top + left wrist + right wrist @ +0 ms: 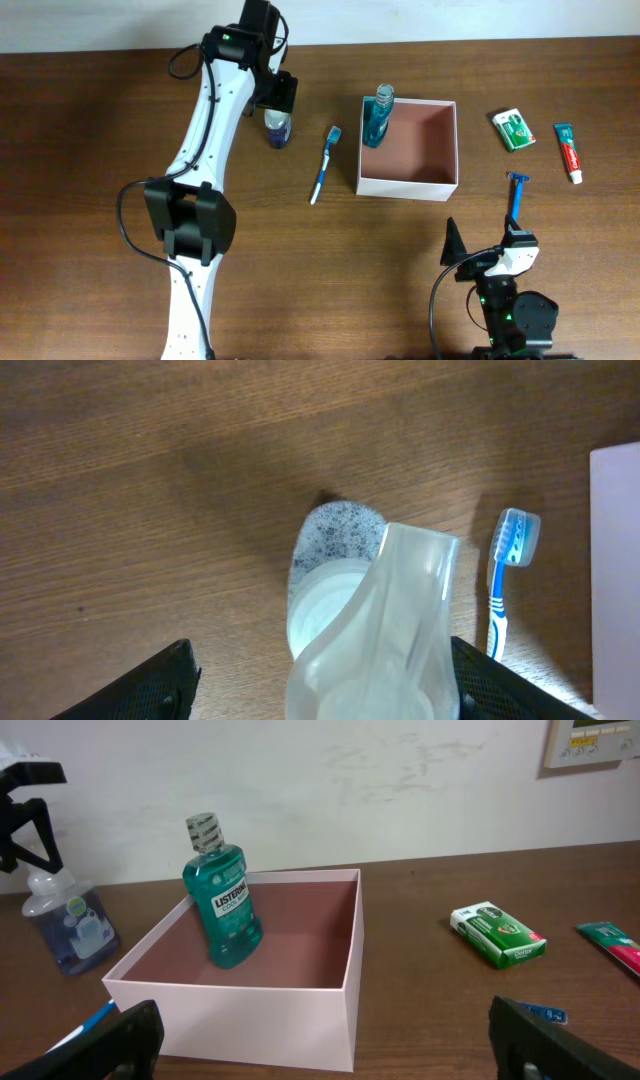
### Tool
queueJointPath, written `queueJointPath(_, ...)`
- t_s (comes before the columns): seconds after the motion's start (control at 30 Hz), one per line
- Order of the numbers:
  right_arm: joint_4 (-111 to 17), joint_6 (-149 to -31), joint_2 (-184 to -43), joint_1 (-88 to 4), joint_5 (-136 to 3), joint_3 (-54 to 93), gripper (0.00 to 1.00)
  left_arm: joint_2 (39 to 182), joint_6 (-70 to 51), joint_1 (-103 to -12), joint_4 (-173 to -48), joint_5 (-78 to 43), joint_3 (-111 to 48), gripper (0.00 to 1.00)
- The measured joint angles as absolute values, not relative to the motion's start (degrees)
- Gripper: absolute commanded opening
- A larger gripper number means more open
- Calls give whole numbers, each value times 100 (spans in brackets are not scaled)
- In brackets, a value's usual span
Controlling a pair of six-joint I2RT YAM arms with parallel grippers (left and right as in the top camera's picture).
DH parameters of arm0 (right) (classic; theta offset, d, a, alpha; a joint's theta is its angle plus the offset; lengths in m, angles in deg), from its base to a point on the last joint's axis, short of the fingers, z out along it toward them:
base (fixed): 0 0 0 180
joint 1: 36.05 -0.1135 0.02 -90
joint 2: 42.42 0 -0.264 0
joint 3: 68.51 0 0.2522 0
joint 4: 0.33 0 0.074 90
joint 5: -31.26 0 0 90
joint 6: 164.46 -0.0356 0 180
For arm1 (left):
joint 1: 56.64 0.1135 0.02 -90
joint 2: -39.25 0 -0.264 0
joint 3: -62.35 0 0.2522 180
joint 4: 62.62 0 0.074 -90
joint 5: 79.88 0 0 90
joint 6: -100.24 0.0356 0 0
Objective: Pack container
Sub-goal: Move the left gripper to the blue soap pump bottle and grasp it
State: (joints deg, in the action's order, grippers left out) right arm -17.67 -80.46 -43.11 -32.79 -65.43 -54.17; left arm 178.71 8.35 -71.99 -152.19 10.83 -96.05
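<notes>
The container point(408, 188), a white box with a pink inside, stands right of centre and holds an upright green mouthwash bottle point(378, 120) in its far left corner. Both show in the right wrist view: the container point(240, 1015) and the bottle point(222, 905). My left gripper point(280, 100) is open, its fingers on either side of the top of a clear pump bottle point(278, 130) that stands on the table. In the left wrist view point(320, 690) the pump bottle point(370, 630) sits between the fingers, with a gap on the left. My right gripper point(487, 262) is open and empty near the front edge.
A blue toothbrush point(322, 168) lies between the pump bottle and the container. Right of the container lie a green packet point(513, 129), a toothpaste tube point(569, 152) and a blue razor point(516, 195).
</notes>
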Motion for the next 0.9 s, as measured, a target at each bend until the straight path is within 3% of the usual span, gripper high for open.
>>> queueJointPath(0.9,-1767,-8044,-4311,-3279,-6543,-5417,99,18232,920,-7206,-14994,1070,-9565,78)
